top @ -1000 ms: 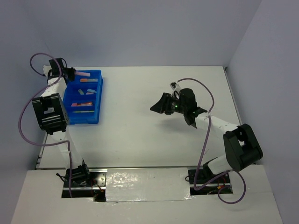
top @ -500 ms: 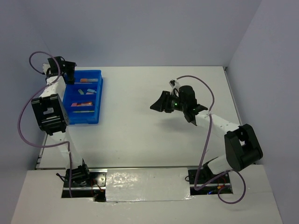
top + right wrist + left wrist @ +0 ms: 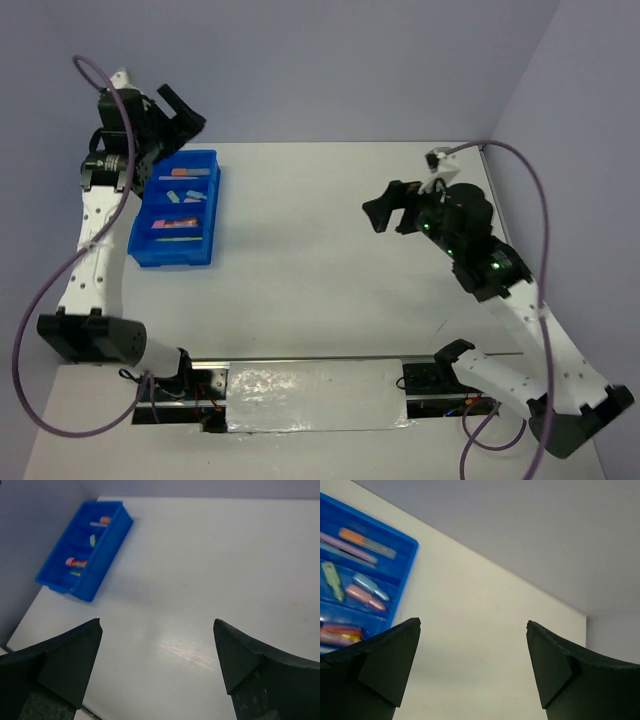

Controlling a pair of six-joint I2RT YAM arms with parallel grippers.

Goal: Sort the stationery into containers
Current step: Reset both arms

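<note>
The biggest thing here is the matte white table [image 3: 330, 260], flat and smooth, boxed in by plain pale grey-lilac walls [image 3: 350, 60]. The 2 white-and-black arms rise from its near edge, each trailing a looped purple cable [image 3: 45, 270]. At the far left of the table sits the blue tray [image 3: 213, 210], a glossy rectangular moulded plastic box with crosswise dividers, and all the stationery I can see lies inside it. The left gripper [image 3: 182, 110] hangs high above the tray's far end with its jaws spread wide and nothing between them. The right gripper [image 3: 392, 208] is well apart from the tray, up over the right half of the table, equally wide and empty. From above, the stationery reads only as small coloured flecks. The left wrist view, looking between its black wedge-shaped fingers [image 3: 390, 665], sorts them out: an orange marker [image 3: 367, 541] beside a thin purple pen [image 3: 347, 546] in 1 compartment, then 3 short rounded markers, green [image 3: 332, 580], light blue [image 3: 370, 586] and pink [image 3: 365, 597], in the next, and a blurred pink-orange bundle [image 3: 337, 632] in the one after. The right wrist view alone shows the tray [image 3: 102, 562] whole from the side, its tall outer wall, and a faint sheen on the table.
</note>
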